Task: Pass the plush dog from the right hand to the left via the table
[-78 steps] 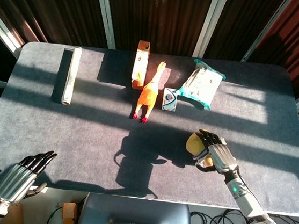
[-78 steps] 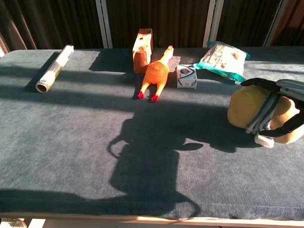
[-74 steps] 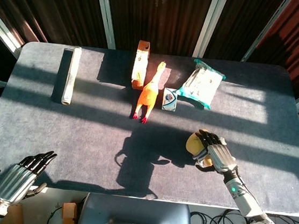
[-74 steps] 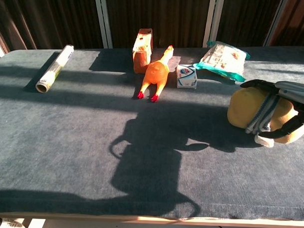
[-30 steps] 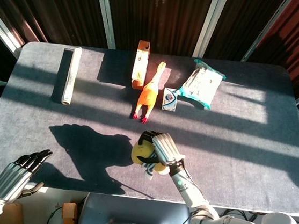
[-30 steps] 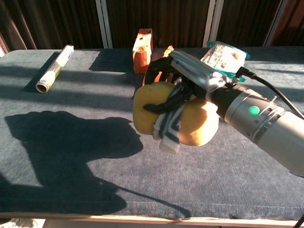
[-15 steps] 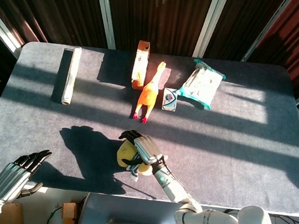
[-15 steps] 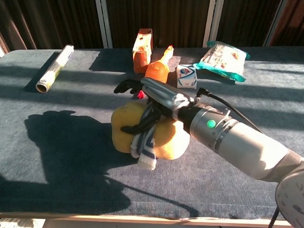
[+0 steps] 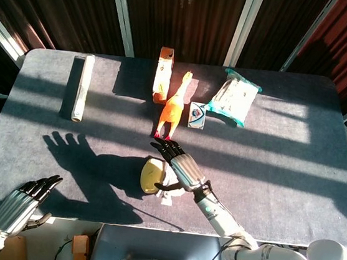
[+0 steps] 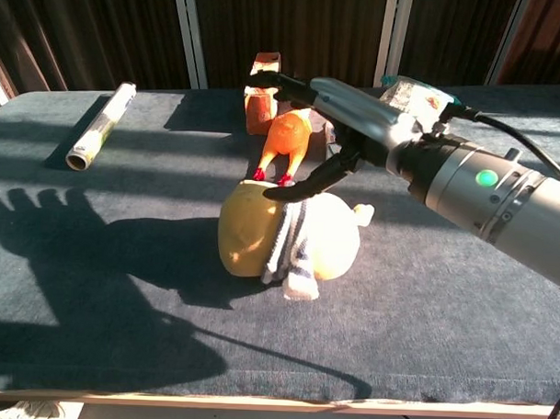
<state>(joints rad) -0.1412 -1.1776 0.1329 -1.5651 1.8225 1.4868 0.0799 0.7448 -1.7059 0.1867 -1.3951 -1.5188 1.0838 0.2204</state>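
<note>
The yellow plush dog, with a striped scarf, lies on the grey table near the middle of its front edge. My right hand hovers just above and behind it, fingers spread and holding nothing; in the chest view the thumb sits close over the plush's top. My left hand is low at the front left, off the table's edge, with its fingers extended and empty. It is far from the dog and appears only in the head view.
Behind the dog lie an orange rubber chicken, an orange carton, a small white box and a teal packet. A foil roll lies at the far left. Strong shadows cross the table.
The right hand carried the dog from the table's right side to the front middle, set it down and let go, its fingers now spread above it. The left hand has barely moved.
</note>
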